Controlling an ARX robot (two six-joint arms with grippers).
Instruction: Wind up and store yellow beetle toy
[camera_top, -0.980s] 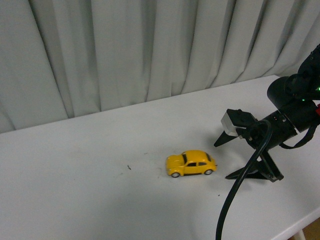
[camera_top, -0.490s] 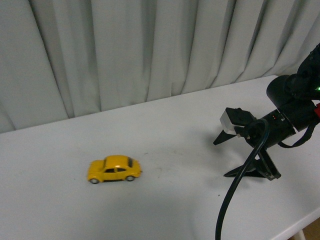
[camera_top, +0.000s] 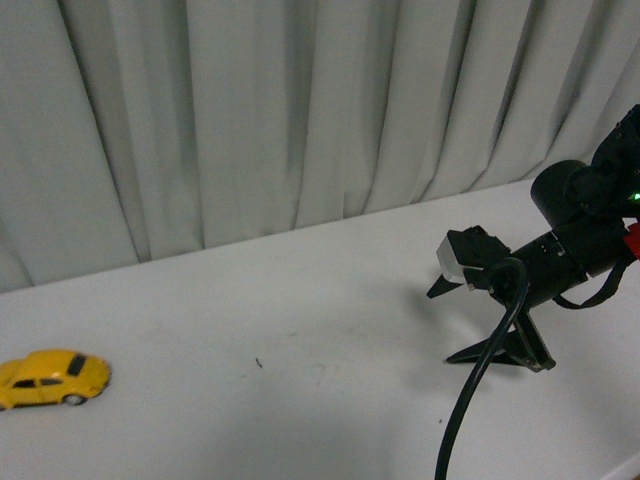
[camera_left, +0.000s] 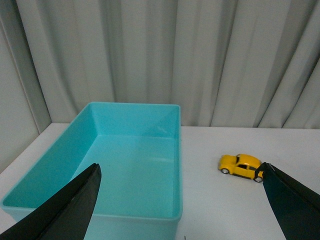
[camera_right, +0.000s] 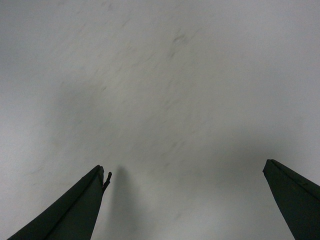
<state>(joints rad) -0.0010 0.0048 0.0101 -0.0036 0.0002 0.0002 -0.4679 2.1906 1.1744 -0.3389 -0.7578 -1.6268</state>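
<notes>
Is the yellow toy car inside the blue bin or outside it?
Outside. The yellow toy car sits on its wheels on the table, apart from the blue bin, which is empty.

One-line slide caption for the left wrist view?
Left wrist view: open left gripper faces an empty turquoise bin, yellow beetle toy on the white table beside it.

White table (camera_top: 300, 410) seen across lower half of front frame, far edge slanted up toward right. Small dark speck (camera_top: 258, 363) noted on it, lower centre-left. Pale grey curtain (camera_top: 250, 110) hung in vertical folds across upper half, hem met by table's far edge. In left wrist view, turquoise bin (camera_left: 135, 120) set on table before curtain: rectangular, open-topped, walls sloped. In right wrist view, faint scuffs seen on tabletop.
</notes>
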